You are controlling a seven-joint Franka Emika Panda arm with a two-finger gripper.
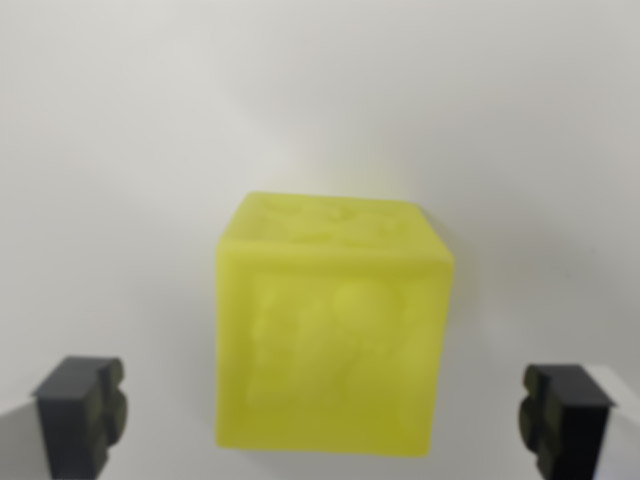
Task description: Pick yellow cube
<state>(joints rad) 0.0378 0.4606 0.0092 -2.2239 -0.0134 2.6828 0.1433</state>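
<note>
- Yellow cube (333, 330) sitting alone on a pale surface (130, 170), a little below and right of the middle of the wrist view, upright, one face turned toward the camera and the top face showing above it.
- Centred between the two dark fingertips (82, 412) at the bottom corners, one on the wrist view's left and one on its right; probably lined up that way so the jaws can come down on either side of it.
- Gripper (325, 415) spread wide, released, grasping nothing; clear pale gaps between each fingertip and the nearest side of the cube, no touching.
- Judged as an approach stage: spacing suits a straight descent followed by closing on the two side faces, cube not yet lifted.
- Raised or sunken marks on the front and top faces, too blurred to read as letters or figures.
- Whole view soft and out of focus, so edges of the cube and finger pads hard to trace exactly.
- Bottom edge of the cube near the frame's lower border, contact with the surface only faintly shown.
- Fingertips cut off by the lower edge; rest of the gripper and arm out of view.
- Back and far sides of the cube hidden.
- Nothing else visible on the pale surface.
</note>
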